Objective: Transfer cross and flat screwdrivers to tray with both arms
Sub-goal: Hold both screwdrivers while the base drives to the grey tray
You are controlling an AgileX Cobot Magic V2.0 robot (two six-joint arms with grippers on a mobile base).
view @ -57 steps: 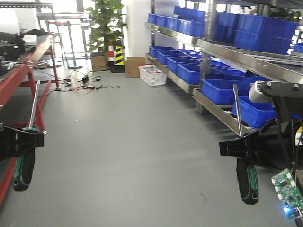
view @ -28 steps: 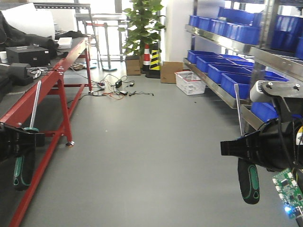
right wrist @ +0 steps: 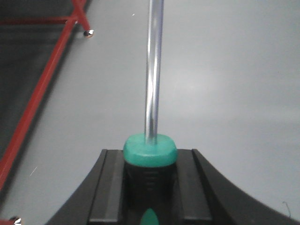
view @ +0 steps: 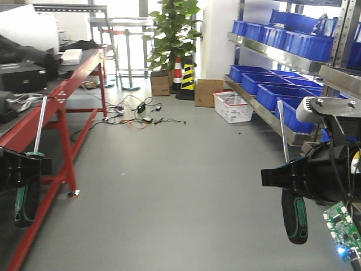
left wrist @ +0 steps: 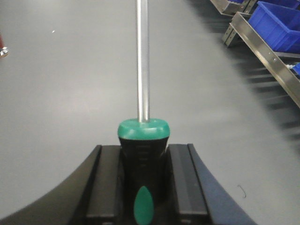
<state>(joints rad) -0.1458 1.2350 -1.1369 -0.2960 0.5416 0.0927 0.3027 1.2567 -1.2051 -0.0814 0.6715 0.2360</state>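
Across the last second the front view's background has swung sideways. The red table (view: 70, 76) now runs along the left side, and the shelves of blue bins (view: 271, 96), which earlier filled much of the picture, have slid to the edge opposite the table. Both arms look unchanged against this, so the mobile base appears to be turning, probably to carry the tools to the tray. The tray itself is not in any view.

The left end effector (view: 25, 169), low in front of the red table, is closed on the left screwdriver (view: 27, 197) just under its green collar. The shaft points up and the handle hangs below. The right end effector (view: 287, 176), well apart from the table, grips the right screwdriver (view: 294, 212) the same way. Both wrist views show black pads tight against each handle. Which tip is cross or flat cannot be told.
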